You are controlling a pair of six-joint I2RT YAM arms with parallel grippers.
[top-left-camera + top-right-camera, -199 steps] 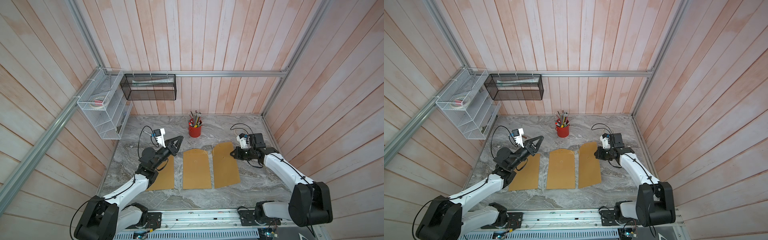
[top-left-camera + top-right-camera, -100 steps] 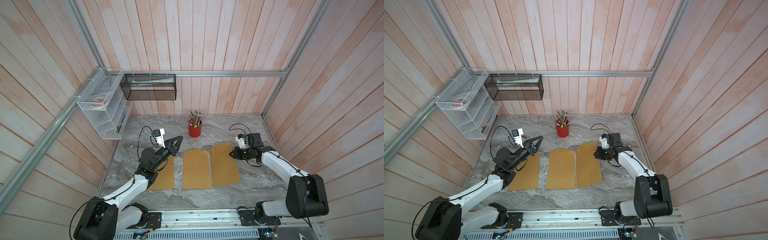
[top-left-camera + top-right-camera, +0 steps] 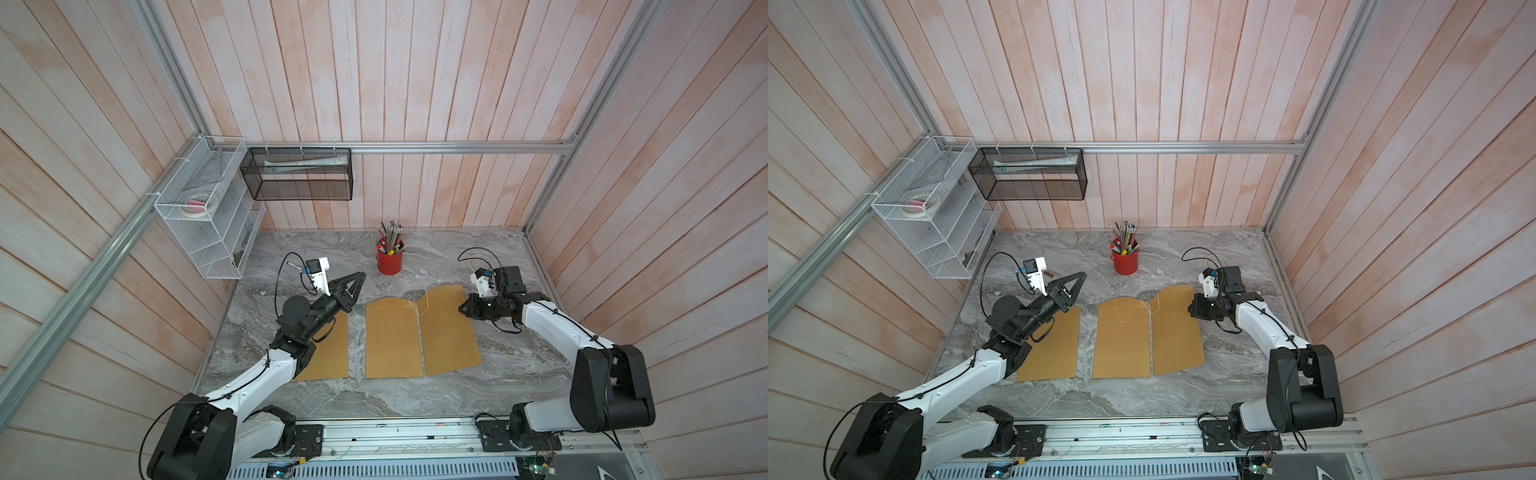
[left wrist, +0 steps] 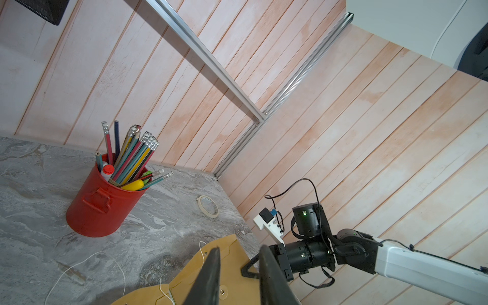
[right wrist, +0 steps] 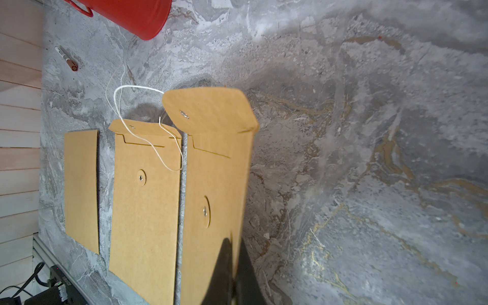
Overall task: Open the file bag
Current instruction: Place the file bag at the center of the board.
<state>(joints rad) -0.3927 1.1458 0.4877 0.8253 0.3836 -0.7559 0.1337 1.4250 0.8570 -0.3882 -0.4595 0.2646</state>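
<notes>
Left gripper (image 4: pixel 239 250) hovers part-open above file bag (image 4: pixel 190 269); right gripper (image 4: pixel 245 270) seemingly pinches its edge.

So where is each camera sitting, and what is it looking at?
Both top views: high overhead, looking down on the table, the right file bag, two more bags, and the left arm and right arm whole.
Left wrist: on the left arm, facing the red pencil cup and the right arm; its own jaws show, apart.
Right wrist: on the right arm, looking along the bags; its own jaws pinch the right file bag's edge.
Shared: both wrist views catch the red pencil cup and that bag.
</notes>
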